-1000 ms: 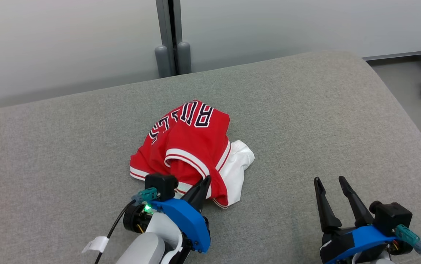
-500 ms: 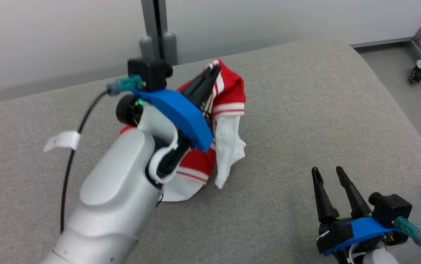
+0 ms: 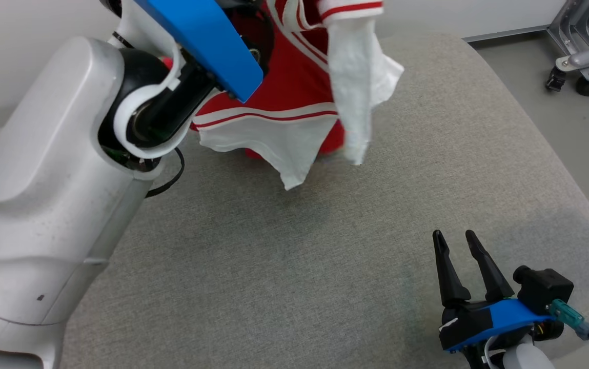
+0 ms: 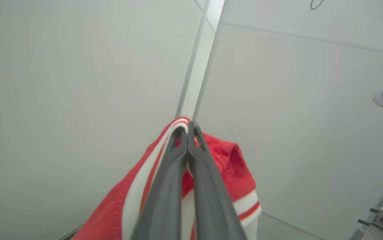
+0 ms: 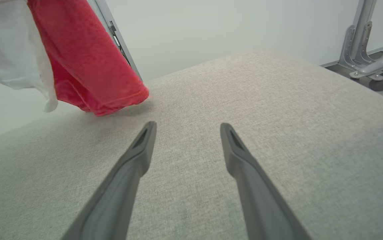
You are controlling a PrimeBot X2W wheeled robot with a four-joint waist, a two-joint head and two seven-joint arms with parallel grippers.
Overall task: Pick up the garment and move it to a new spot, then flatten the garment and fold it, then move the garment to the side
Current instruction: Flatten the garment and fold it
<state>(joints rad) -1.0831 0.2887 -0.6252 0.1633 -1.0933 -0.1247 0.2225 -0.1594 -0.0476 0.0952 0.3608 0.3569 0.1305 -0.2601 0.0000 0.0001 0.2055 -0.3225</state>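
Now carrying: my left tool (image 4: pixel 188 128) is clamped on the red-and-white garment (image 3: pixel 299 87), which hangs at twelve o'clock over the cushion (image 3: pixel 273 256).
My right tool (image 3: pixel 453 241) rests at five o'clock, jaws apart, empty. Step in hand, I judge: the move to a new spot. Next calls for lowering the garment, then spreading it flat.

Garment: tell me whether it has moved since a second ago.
Yes. The garment has risen from lying on the grey cushion and now hangs from the left gripper.
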